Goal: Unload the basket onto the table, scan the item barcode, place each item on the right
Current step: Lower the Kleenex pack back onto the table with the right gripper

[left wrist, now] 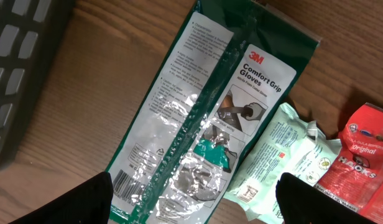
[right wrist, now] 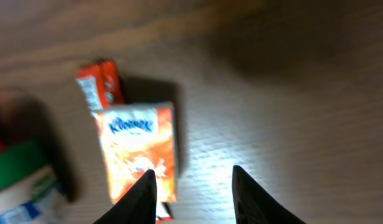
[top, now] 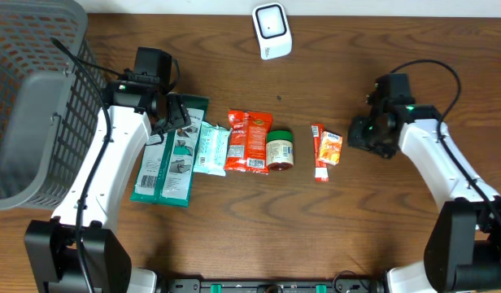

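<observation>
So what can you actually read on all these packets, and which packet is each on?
"3M": green glove pack
"Comfort Grip Gloves": same pack
"Kleenex": orange tissue pack, slightly blurred
"original": red bag
Too small or blurred: the glove pack's fine print, the pale green packet, everything seen from overhead.

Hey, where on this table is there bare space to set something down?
The front of the table is the widest bare stretch, below the row of goods. A smaller patch lies between the scanner and the jar. Crowded: the row from gloves to tissues, lying close together.
</observation>
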Robot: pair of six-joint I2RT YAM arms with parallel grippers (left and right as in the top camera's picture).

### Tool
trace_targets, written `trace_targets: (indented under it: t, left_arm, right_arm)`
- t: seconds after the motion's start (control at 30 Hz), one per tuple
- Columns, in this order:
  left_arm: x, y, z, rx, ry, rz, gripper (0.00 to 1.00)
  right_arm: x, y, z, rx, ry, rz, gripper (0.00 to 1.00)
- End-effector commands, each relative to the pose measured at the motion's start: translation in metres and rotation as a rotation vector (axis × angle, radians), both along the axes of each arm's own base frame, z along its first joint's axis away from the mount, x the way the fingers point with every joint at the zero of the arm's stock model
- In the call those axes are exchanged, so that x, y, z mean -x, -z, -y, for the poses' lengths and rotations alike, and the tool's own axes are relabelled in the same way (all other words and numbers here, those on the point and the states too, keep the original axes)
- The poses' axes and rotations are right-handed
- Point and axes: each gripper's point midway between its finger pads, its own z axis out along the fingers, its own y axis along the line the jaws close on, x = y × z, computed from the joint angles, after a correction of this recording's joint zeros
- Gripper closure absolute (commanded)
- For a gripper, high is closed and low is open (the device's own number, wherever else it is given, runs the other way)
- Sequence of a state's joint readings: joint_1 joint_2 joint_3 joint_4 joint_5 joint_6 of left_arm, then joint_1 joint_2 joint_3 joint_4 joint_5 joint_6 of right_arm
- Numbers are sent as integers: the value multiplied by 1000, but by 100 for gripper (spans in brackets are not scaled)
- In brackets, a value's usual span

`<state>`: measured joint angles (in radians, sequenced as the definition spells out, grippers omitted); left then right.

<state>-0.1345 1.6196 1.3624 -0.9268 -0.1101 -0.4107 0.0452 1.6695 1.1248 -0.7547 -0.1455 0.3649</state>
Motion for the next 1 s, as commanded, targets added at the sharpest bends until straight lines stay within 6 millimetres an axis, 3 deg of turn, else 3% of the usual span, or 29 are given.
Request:
trace_targets:
  t: [0.0, 0.1, 0.6, 0.8, 0.97]
  left_arm:
    - [1, 2, -1, -8, 4, -8, 16]
    - [1, 2, -1, -8, 4, -8, 16]
    - [1, 2, -1, -8, 4, -8, 16]
    - [1, 2, -1, -8, 4, -8, 16]
    - [1, 2, -1, -8, 4, -8, 16]
  right_arm:
    - [1, -6, -16, -209, -6, 17, 66]
    - [-1, -4, -20, -299, -3, 39, 66]
    - [14, 40, -33, -401, -9, 121, 67]
    - [16, 50, -33, -401, -11, 153, 73]
    - [15, 50, -33, -399, -18, 164, 87]
